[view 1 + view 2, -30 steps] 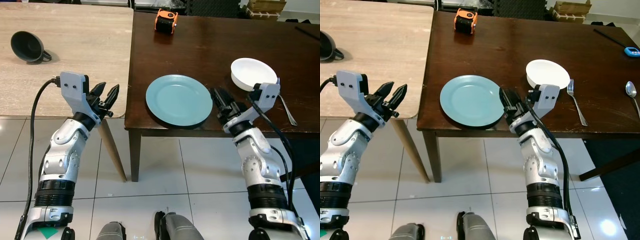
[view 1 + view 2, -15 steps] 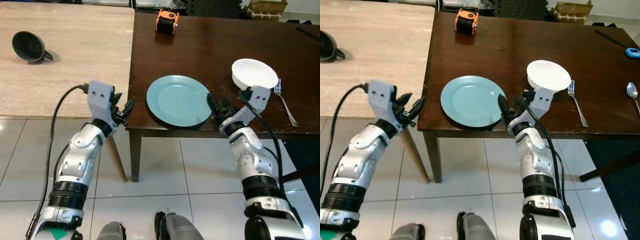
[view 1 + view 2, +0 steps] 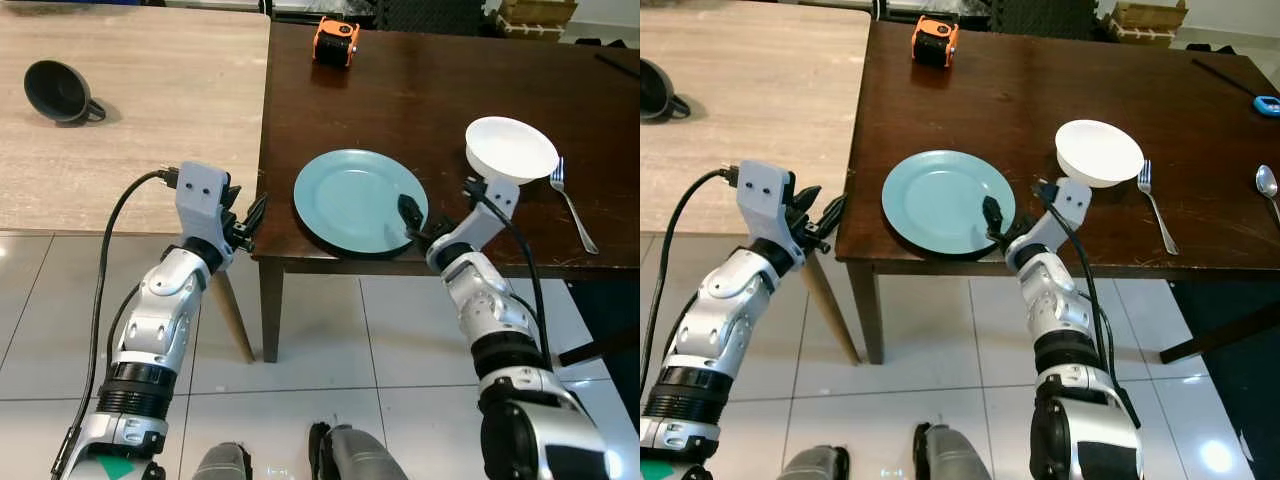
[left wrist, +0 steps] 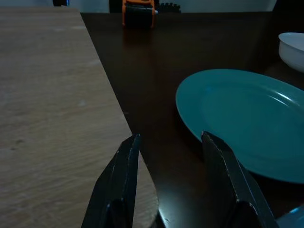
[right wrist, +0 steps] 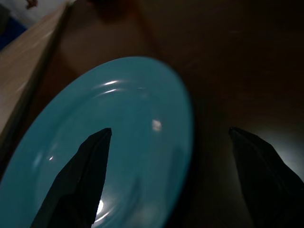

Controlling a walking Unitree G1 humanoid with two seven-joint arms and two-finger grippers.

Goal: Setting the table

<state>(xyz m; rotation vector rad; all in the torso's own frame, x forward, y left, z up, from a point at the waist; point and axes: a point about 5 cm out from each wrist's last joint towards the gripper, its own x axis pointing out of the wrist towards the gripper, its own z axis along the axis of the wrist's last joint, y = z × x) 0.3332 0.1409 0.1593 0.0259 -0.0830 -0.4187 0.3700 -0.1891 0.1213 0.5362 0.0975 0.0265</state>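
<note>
A teal plate lies near the front edge of the dark wooden table. My right gripper is at the plate's right rim and open wide. In the right wrist view one finger hangs over the plate and the other sits past the rim over dark wood. A white bowl stands to the right, with a fork beside it and a spoon further right. My left gripper is open at the dark table's front left corner, holding nothing.
A light wooden table adjoins on the left, with a black cup lying on it. An orange tape measure sits at the back of the dark table. A small blue object lies far right. Tiled floor is below.
My right gripper has moved left onto the plate's right rim. Over the second, my left gripper moved right to the dark table's corner, then stayed still.
</note>
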